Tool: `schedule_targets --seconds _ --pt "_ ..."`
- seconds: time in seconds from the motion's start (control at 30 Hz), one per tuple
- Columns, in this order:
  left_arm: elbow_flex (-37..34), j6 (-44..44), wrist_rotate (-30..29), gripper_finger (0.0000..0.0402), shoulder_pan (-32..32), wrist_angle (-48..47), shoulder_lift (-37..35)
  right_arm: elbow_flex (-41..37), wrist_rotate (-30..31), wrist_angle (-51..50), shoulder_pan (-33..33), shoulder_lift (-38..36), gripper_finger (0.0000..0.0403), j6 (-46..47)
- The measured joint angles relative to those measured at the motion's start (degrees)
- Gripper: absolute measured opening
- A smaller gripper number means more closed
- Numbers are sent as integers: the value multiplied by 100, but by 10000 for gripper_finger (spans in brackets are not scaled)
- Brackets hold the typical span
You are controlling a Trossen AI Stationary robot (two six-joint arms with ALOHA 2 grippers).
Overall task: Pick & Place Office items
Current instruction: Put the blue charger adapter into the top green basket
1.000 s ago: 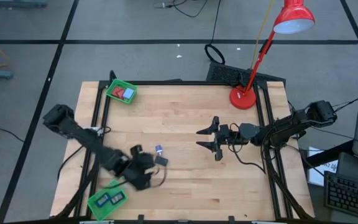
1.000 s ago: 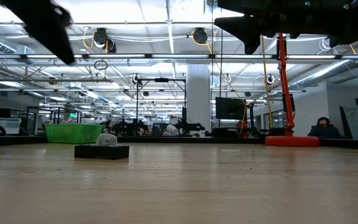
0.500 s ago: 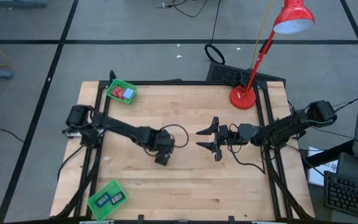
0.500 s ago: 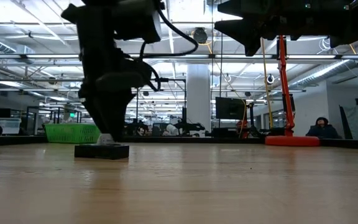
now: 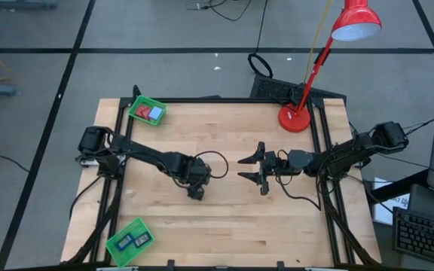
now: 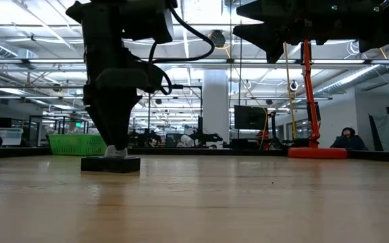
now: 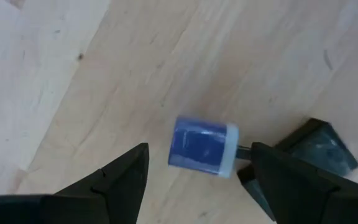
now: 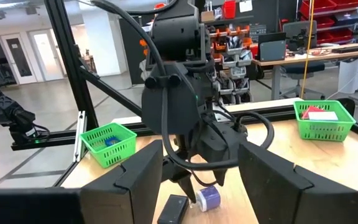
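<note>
The left claw (image 7: 194, 177) hangs spread wide just above the desk (image 5: 224, 226) near the centre of the high view, its fingers either side of a small blue cylinder with a white end (image 7: 202, 147); a black block (image 7: 316, 149) lies just beside that cylinder, near one finger; the right claw (image 5: 253, 167) waits right of centre, also spread and holding nothing; other small items sit in the green tray (image 5: 147, 111) at upper left and the green tray (image 5: 129, 242) at lower left; the likely trouble, as a judgement, is that the round cylinder rolls off when the fingers close, or that the finger nearest the black block catches it and drags or nudges it, spoiling the grip; no brand, label or writing can be read on the items or the desk
</note>
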Motion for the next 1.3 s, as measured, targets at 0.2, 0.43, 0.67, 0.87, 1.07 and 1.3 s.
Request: schedule_targets --seconds 0.2,0.43,0.67,0.87,1.07,1.3 --pt "0 113 -6 285 -77 -241 -12 -1 0 2 0 0 196 16" --pt "0 374 -418 285 -200 -165 -12 1 0 -2 0 0 196 18" --pt "0 838 -307 285 -155 -111 -12 -1 -1 0 0 0 196 18" --pt "0 1006 -153 285 -23 -108 -12 -1 -2 -2 0 0 196 19" --pt "0 1231 -149 285 84 -68 -12 0 -2 -1 0 0 196 20" --pt "-276 1365 414 284 217 644 -10 -1 -3 -2 2 0 196 27"
